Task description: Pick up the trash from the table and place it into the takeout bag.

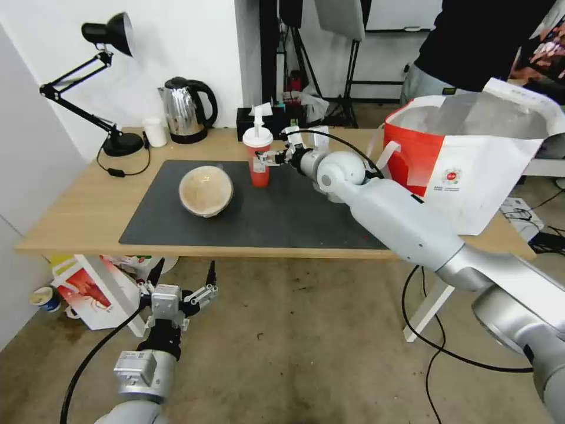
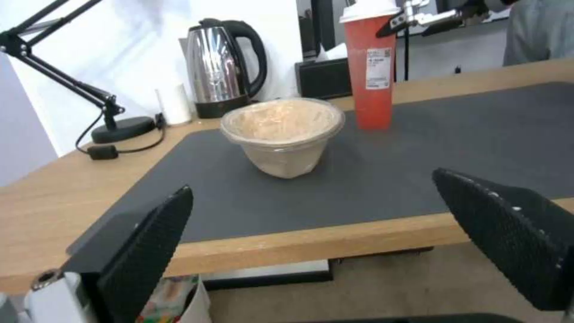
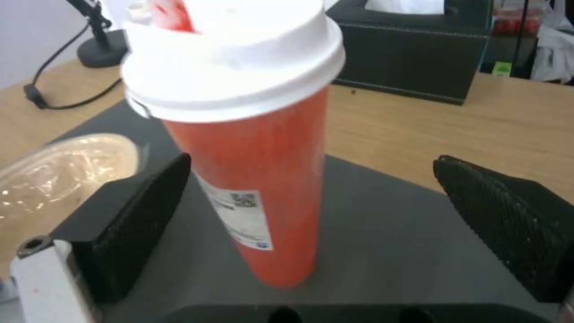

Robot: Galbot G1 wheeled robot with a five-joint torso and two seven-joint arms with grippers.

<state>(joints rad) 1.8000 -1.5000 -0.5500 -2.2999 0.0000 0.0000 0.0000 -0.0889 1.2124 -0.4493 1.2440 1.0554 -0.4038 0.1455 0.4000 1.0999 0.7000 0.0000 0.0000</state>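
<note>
While the left gripper (image 1: 182, 288) is held level in front of the front edge of the table (image 1: 88, 206) with its jaws spread and nothing between them, the right gripper (image 1: 272, 158) reaches across the dark mat (image 1: 282, 218) to the red cup (image 1: 258, 158). Its jaws are released; the cup stands upright between them, gripped by neither. Left of it sits the tan paper bowl (image 1: 206, 190). At the table's right end stands the takeout bag (image 1: 471, 159), open.
</note>
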